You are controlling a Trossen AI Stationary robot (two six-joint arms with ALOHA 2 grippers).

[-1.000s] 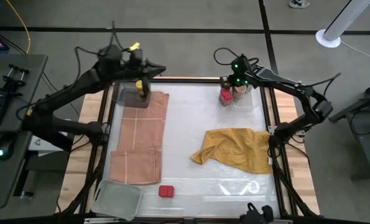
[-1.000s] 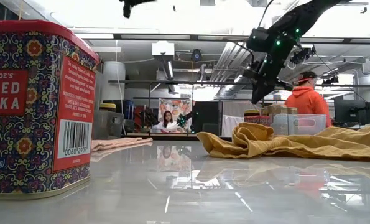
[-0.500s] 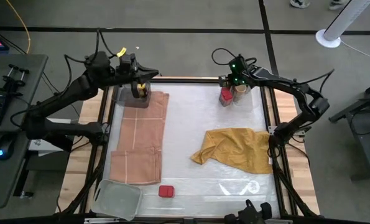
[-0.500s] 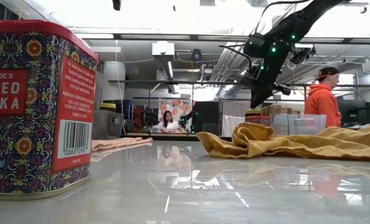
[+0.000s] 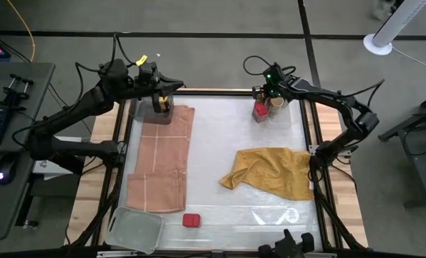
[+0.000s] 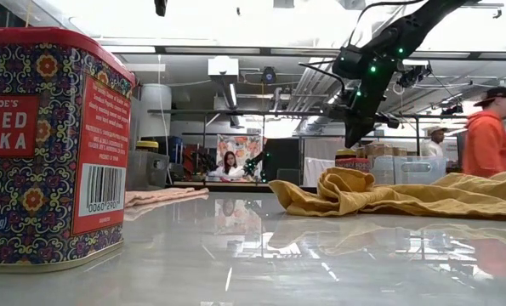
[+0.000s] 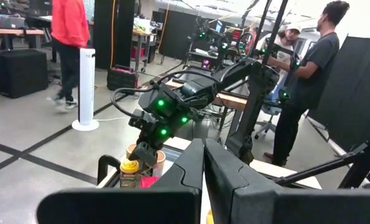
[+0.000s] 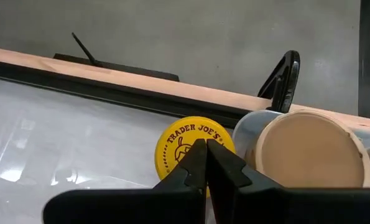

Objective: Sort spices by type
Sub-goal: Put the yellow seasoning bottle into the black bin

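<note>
Spice jars cluster at the table's far right corner, where a yellow-capped jar touches a tan-topped jar beneath the right gripper, its fingers closed and empty. A red tin sits near the front edge. The left gripper, pinched shut, hovers over another jar at the far left, unmoved in the last half second.

Both arms are matte black, built of slender links with rounded joint housings. Loose black cables loop above each wrist. Green indicator lights glow on the right wrist. A yellow tag marks the left wrist. Fingers are black, tapered and angular.
</note>
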